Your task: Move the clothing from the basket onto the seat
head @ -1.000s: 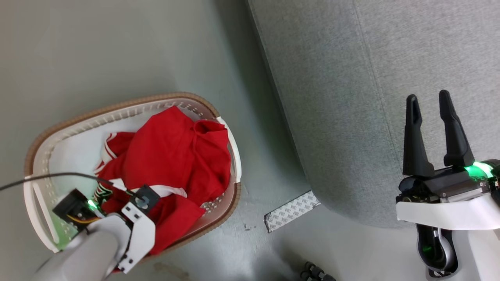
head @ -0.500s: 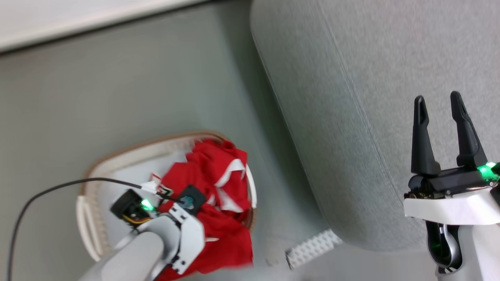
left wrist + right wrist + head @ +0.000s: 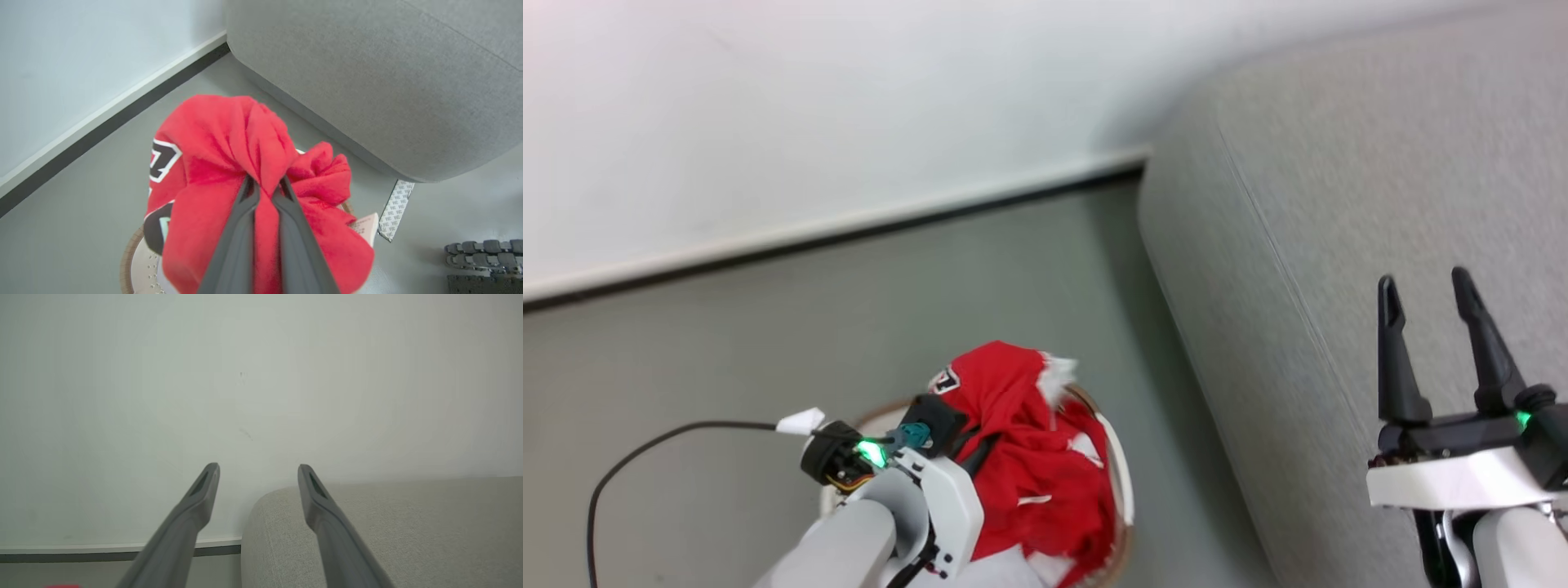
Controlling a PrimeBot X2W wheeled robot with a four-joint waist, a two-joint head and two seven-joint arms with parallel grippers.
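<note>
Left gripper (image 3: pixel 265 184) with both fingers pressed together on a fold of the clothing (image 3: pixel 229 134), so that the red fabric bunches around and above the fingertips, the black-and-white patch (image 3: pixel 161 160) facing the wall side. In the head view we see the bundle hanging directly over the basket (image 3: pixel 1125 482). We cannot tell whether its lowest folds are clear of the brown rim.

The relation that governs the coming move is lateral. The seat (image 3: pixel 1339 204) lies to the robot's right of the held bundle, with a strip of bare floor (image 3: pixel 1152 343) between basket and upholstery. The seat's near edge runs diagonally from upper left to lower right in the head view. We judge that the carry must therefore cross that edge rightward and upward, with the draped fabric trailing below the pinch.

The right gripper (image 3: pixel 1423 279) stands spread and empty in front of the seat, much nearer to it than the left. The load, however, is in the left arm alone, so we expect that arm to make the crossing.
</note>
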